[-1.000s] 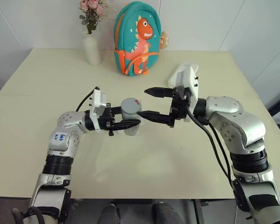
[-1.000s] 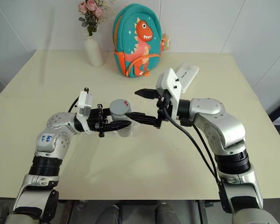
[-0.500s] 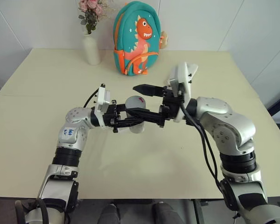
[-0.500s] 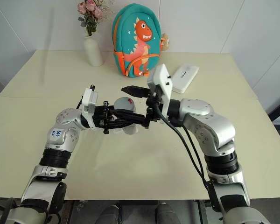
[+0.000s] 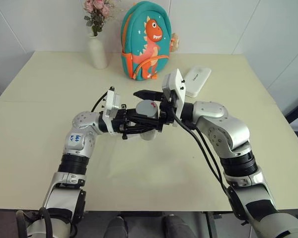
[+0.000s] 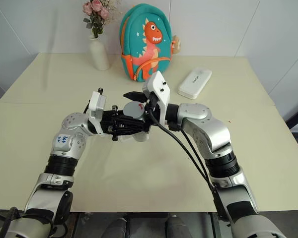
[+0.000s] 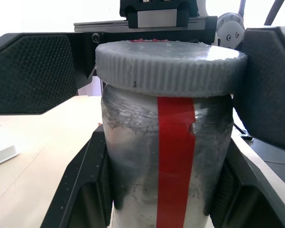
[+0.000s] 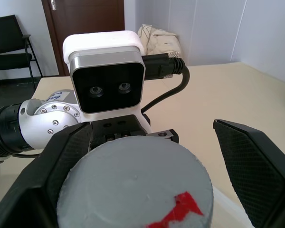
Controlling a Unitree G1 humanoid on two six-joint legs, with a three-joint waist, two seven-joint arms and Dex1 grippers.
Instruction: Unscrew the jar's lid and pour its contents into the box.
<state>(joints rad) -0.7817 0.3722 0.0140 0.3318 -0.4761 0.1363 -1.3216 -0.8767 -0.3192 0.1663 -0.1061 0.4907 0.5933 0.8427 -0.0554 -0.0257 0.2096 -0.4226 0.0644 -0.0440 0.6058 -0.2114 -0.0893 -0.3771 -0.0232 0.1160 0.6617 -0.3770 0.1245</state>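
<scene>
The jar (image 5: 147,119) sits at the centre of the left eye frame, held off the cream surface (image 5: 39,99), upright with a slight tilt. The left tool (image 5: 141,126) reaches in from the left side of the frame and is pinching the jar's silvery body; in the left wrist view its 2 black fingers (image 7: 85,190) press against both sides of the jar below the lid (image 7: 168,66), with the red label strip (image 7: 175,156) facing the camera. The lid, ridged and grey with a small red mark (image 8: 180,209), is still on the jar. The right tool (image 5: 148,106) comes in from the right side of the frame, its 2 fingers spread wide on either side of the lid; whether they touch it cannot be told. In the upper part of the frame stand a white vase (image 5: 97,49) with flowers, a teal dinosaur backpack (image 5: 145,39) and a white oblong case (image 5: 196,81).
</scene>
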